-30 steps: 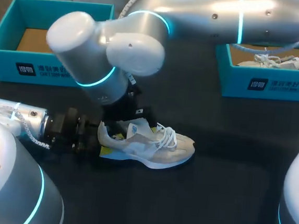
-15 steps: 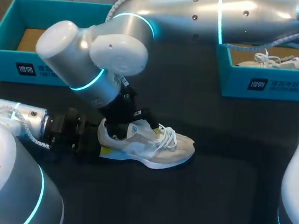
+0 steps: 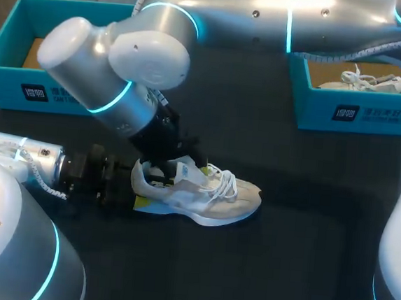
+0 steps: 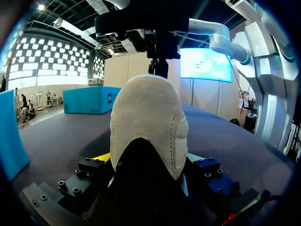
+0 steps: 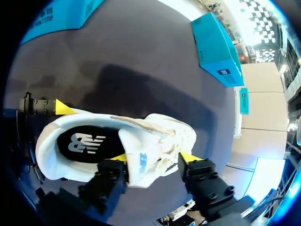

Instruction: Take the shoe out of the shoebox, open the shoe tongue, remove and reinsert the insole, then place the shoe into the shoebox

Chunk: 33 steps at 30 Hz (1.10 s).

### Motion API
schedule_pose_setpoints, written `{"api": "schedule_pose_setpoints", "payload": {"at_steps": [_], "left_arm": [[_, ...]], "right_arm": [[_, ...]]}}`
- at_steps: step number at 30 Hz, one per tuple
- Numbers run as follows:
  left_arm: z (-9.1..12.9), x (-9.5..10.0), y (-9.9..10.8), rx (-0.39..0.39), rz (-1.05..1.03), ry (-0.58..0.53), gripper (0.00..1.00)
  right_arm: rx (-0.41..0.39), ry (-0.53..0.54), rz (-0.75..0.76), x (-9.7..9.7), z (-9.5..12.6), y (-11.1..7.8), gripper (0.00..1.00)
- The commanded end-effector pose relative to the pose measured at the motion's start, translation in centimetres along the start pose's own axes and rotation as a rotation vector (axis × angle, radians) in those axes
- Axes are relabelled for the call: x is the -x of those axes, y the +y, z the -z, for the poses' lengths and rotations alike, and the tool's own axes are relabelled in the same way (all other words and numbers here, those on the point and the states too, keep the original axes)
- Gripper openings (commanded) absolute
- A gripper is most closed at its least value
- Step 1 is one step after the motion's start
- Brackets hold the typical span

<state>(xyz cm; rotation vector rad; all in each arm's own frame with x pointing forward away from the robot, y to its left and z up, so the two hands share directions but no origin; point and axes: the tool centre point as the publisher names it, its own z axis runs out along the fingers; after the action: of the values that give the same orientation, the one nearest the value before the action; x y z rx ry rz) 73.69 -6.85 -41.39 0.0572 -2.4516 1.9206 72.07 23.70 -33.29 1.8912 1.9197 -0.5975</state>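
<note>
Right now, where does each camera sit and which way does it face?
Head view: above and behind, looking down on the table; left arm and right arm show.
Left wrist view: behind the shoe, facing its heel; left claw grips it.
Right wrist view: above the shoe, looking down; right claw shows.
All three share the shoe.

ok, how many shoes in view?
2: one shoe on the table, in the left tool; a second shoe in the right box. More may be hidden in either box.
</note>
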Motion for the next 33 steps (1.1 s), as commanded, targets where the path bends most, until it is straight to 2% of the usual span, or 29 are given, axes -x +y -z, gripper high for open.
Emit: {"api": "schedule_pose_setpoints", "payload": {"at_steps": [1, 4, 12, 21, 33], "left_arm": [[-0.2, 0.1, 0.1, 0.004, 0.0, -0.004, 0.0], [-0.2, 0.1, 0.1, 0.004, 0.0, -0.004, 0.0], [-0.2, 0.1, 0.1, 0.004, 0.0, -0.004, 0.0], [-0.2, 0.1, 0.1, 0.004, 0.0, -0.004, 0.0], [-0.2, 0.1, 0.1, 0.004, 0.0, -0.004, 0.0]], "right_arm": [[0.003, 0.014, -0.347, 0.6, -0.1, -0.6, 0.0], [-0.003, 0.055, -0.345, 0.9, 0.0, -0.6, 0.0], [-0.018, 0.249, -0.33, 2.3, -0.1, -0.6, 0.0], [-0.018, 0.373, -0.331, 4.3, -0.3, -0.3, 0.0], [-0.014, 0.426, -0.383, 7.8, -2.3, 0.2, 0.0]]}}
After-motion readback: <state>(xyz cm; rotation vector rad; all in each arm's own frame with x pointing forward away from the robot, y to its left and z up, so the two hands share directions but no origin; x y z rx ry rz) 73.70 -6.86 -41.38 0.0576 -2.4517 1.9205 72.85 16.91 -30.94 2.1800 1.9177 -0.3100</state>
